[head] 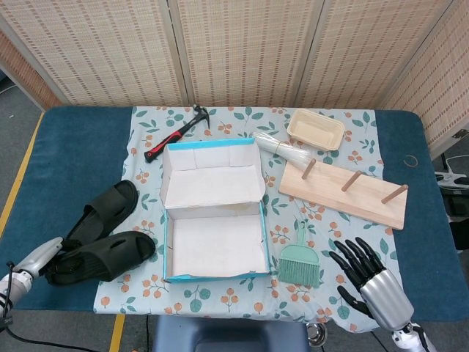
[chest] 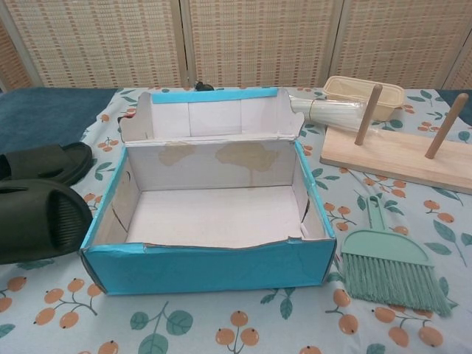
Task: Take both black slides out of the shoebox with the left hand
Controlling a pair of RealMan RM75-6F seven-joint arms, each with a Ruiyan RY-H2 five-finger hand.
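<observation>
Left hand (head: pixel 37 258), head view only: low at the table's left edge, dark fingers lying against the heel end of the nearer black slide (head: pixel 99 257); whether they grip it or only touch it cannot be told. Second black slide (head: pixel 102 210) lies just behind the first, on the blue surface, toe reaching the cloth edge. Both are outside the shoebox (head: pixel 212 275), to its left, soles down. Right hand (head: pixel 370 282): near the table's front right corner, dark fingers spread, holding nothing.

Chest view vs. head view: chest cam shows no hand at all; it gives the box interior bare, white, w/ torn front wall and the lid flap standing up at the back. It cuts both slides at the left frame edge. Head cam alone shows the red-handled hammer (head: pixel 176 132) beyond the box; in the chest view only a dark tip shows above the lid.

Hard to read: left wrist runs off frame bottom-left; contact of fingers w/ the slide is too small to resolve.

Surface: blue table (head: pixel 73 147) w/ floral cloth (head: pixel 220 297). On the cloth: green hand brush (head: pixel 300 262) right of box, wooden peg board (head: pixel 343 192), cream tray (head: pixel 316 128), a clear wrapped bundle (head: pixel 282 149). Behind: woven folding screens (head: pixel 242 48).
</observation>
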